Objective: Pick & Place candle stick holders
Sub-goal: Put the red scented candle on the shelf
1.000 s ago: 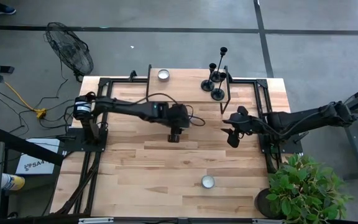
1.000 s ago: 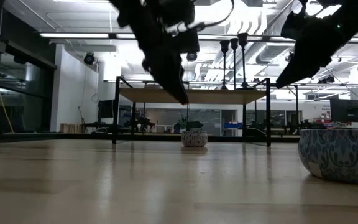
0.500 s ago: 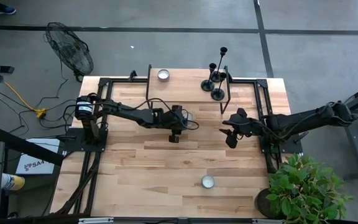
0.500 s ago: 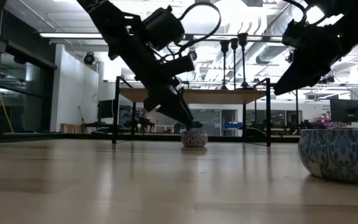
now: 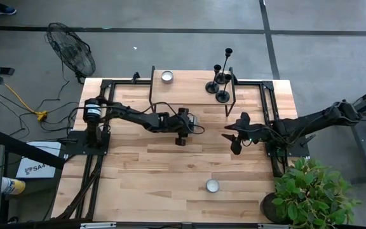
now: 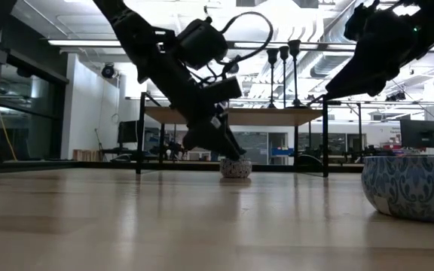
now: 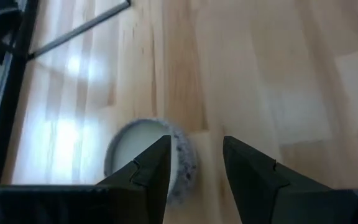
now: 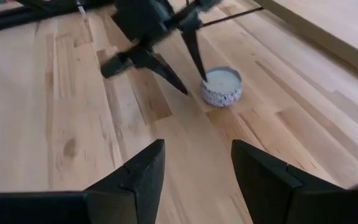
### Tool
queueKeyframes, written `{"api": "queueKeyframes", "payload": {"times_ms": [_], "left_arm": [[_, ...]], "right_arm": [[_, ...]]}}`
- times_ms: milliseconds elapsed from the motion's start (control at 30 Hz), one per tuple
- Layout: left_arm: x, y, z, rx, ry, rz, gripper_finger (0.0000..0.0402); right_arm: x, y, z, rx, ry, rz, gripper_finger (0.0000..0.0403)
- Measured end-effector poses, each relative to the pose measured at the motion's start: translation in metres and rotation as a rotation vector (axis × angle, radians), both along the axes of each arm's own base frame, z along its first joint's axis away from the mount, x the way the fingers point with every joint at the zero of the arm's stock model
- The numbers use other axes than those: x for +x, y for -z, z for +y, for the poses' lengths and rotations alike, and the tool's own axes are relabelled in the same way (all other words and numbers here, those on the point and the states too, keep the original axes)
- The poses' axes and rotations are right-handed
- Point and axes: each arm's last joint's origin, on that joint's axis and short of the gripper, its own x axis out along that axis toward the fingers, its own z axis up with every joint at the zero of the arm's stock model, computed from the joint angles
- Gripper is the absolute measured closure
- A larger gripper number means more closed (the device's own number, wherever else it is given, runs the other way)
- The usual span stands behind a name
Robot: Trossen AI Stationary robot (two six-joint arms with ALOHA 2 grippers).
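Note:
Three black candle stick holders stand on their round bases at the right end of a raised wooden shelf at the table's far side. Their stems and cups also show in the low view. My left gripper is open and low over the table's middle, its fingertips close by a small speckled bowl. Whether they touch the bowl I cannot tell. My right gripper is open and empty, above the table right of centre, facing the left gripper and the bowl.
A second small bowl sits on the shelf's left part. A third bowl stands near the table's front edge and shows large in the low view. A potted plant stands at the front right corner. The shelf's black frame legs stand on the table.
My left gripper has come down toward the table, ending low beside the small speckled bowl, and has stayed open. My right gripper has shifted a little toward the table's left. The candle stick holders have not moved.

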Motion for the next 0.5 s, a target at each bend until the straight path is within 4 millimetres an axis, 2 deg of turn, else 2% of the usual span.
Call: {"api": "queueKeyframes", "payload": {"times_ms": [500], "left_arm": [[-0.002, 0.005, 0.020, -0.039, -0.044, 0.008, 0.0259]], "right_arm": [[0.000, -0.002, 0.001, -0.025, 0.017, -0.017, 0.0222]]}}
